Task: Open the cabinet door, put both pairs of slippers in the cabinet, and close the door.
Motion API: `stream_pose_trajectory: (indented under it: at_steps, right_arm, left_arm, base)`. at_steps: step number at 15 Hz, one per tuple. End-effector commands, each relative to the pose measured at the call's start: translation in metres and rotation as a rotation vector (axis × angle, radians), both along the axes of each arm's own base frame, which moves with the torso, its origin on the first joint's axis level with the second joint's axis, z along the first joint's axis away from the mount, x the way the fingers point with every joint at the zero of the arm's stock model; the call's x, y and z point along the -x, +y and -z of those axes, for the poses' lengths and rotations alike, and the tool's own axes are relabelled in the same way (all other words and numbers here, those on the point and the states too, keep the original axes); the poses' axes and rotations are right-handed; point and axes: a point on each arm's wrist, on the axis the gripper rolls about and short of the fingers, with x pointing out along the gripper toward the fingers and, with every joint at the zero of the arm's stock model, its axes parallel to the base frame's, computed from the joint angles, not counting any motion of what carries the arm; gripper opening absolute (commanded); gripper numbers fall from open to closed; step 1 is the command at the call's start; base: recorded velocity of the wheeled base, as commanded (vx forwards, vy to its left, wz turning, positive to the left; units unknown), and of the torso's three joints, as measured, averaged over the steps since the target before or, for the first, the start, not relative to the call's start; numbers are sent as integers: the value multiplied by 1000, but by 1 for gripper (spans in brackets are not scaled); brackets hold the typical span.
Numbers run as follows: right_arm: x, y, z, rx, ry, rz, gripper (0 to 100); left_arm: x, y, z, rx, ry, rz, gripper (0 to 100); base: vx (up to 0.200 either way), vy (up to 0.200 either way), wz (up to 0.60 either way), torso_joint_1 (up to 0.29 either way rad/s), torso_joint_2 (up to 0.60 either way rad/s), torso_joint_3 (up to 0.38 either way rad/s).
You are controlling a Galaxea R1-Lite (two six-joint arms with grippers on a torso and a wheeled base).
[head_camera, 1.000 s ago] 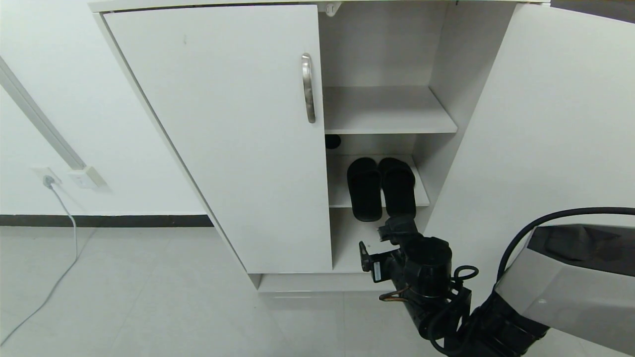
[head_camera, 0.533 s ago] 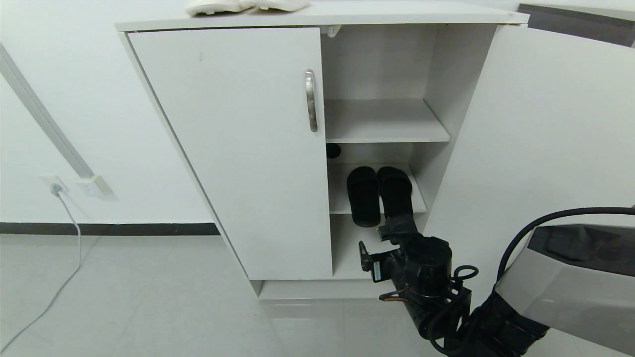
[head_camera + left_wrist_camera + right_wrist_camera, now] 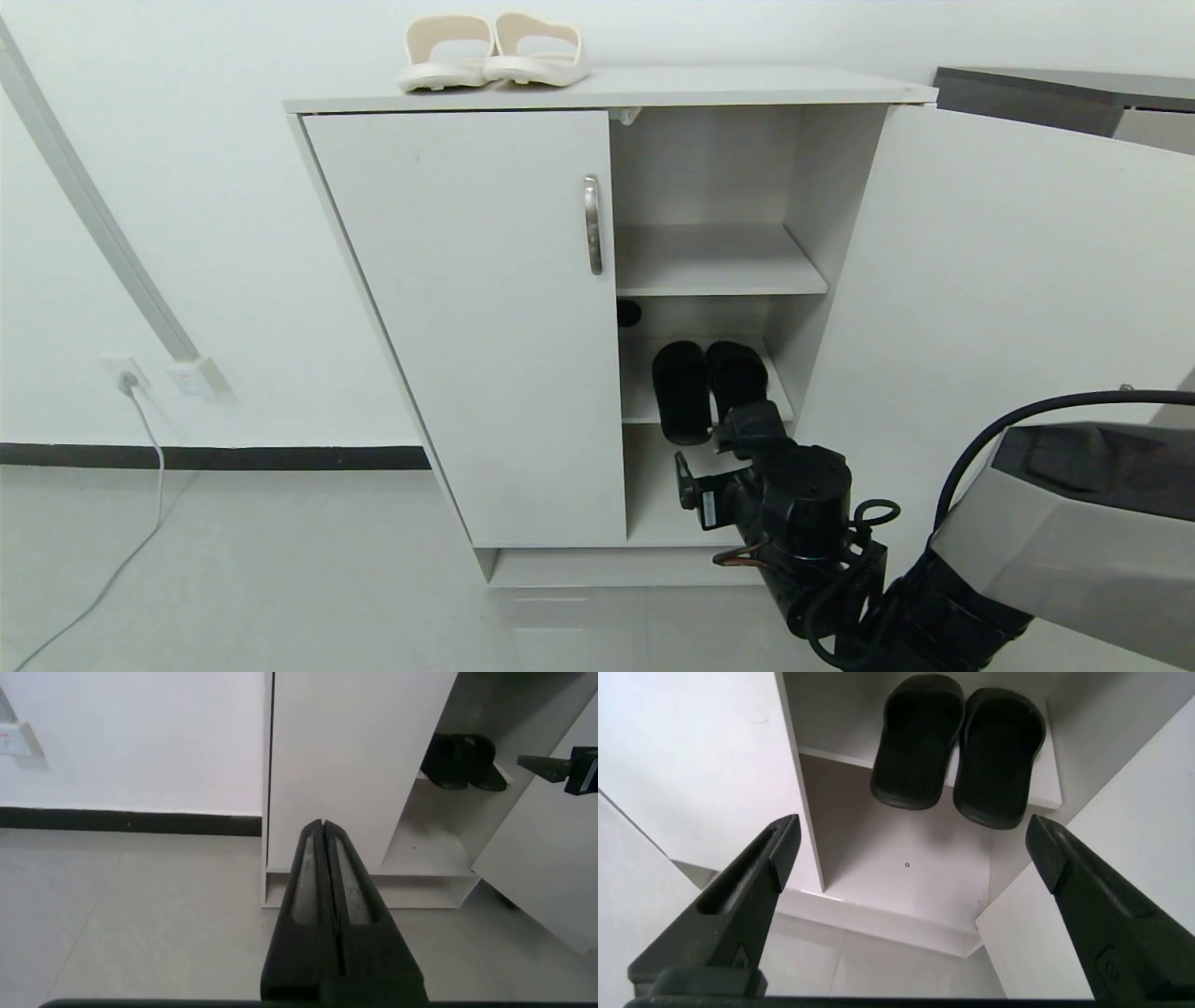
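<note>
While the right door (image 3: 980, 308) is hanging wide open, the cabinet (image 3: 747, 86) is showing its shelves, and I am looking from the head view first. The black slippers (image 3: 705, 387) are sitting side by side on the second shelf down, heels poking over its front edge, so that pair is looking done to me. The cream slippers (image 3: 495, 51) are lying on the cabinet's top, well apart from both arms. I am guessing they are waiting their turn. The right gripper (image 3: 700, 446) is hanging low, just in front of the black pair.

From the left wrist view, the left gripper (image 3: 322, 835) is pointing nearly level toward the closed left door (image 3: 346, 756). Its two fingers are pressing flat together with nothing between them — I am thinking it is just keeping out of the way. The black slippers (image 3: 462, 761) are showing far off inside.

From the right wrist view, the right gripper (image 3: 913, 831) is spreading its fingers wide apart and is holding nothing — ready, I am guessing, for the next pair. The black slippers (image 3: 957, 742) are lying right ahead of it, strap ends toward the back. They are looking soft and rubbery, plain dull black, each with one broad strap.
</note>
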Motion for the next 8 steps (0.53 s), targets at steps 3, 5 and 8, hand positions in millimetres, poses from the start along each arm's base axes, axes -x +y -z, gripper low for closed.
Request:
stream_pose_trajectory:
  at_steps: [3, 5, 8]
  right_arm:
    - [0, 0, 1, 3, 2, 0, 100]
    - [-1, 1, 1, 2, 1, 0, 100]
    - [0, 1, 2, 3, 2, -2, 100]
  left_arm:
    - [0, 0, 0, 4, 0, -1, 0]
    - [0, 0, 0, 4, 0, 0, 0]
    - [0, 0, 0, 4, 2, 0, 0]
  base:
    - [0, 0, 0, 0, 0, 0]
    - [0, 0, 0, 0, 0, 0]
    - [0, 0, 0, 0, 0, 0]
